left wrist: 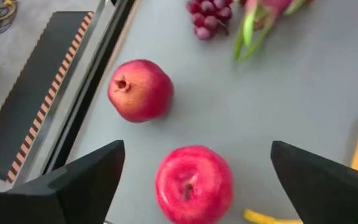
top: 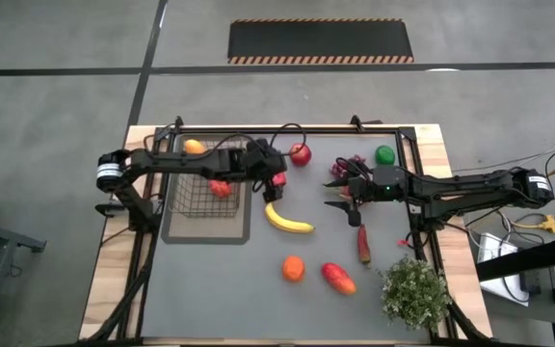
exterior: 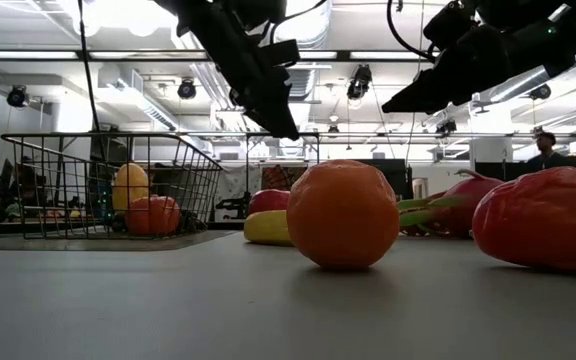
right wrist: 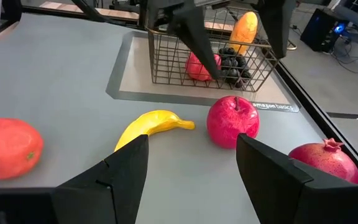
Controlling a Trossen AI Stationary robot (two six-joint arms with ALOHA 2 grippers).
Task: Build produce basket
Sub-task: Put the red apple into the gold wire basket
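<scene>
A: Two claws are over the table (top: 210, 280). The left claw (left wrist: 194, 186) hangs with its fingers spread wide, nothing between them, directly above a red apple (left wrist: 193, 185) that sits on the grey mat just beside the basket (top: 198, 200).

B: And the other?

A: The right claw (right wrist: 191, 168) is also spread open and empty, out over the middle of the mat, pointing toward the apple and the banana (right wrist: 153, 124).

B: Where's the basket, and what's in it?

A: It stands on a flat tray (top: 239, 234) at the left side of the table. From the right wrist view I can see a yellow-orange mango (right wrist: 244, 30) leaning upright at the far wall, a dark bunch of grapes (right wrist: 232, 65) and a red fruit (right wrist: 197, 67) on its floor.

B: What's loose on the table?

A: The banana lies near the basket's corner, and a pomegranate (left wrist: 140, 90) rests near the table's far edge, apart from the apple. More purple grapes (left wrist: 207, 14) and a pink dragon fruit (left wrist: 263, 15) are beyond it. A green lime (top: 384, 154) sits near the far right corner, a red chilli (top: 363, 244) below the right claw, and an orange (top: 293, 268) and a red-yellow mango (top: 338, 279) sit toward the near edge.

B: Anything else?

A: A bushy potted plant (top: 414, 292) at the near right corner.
</scene>
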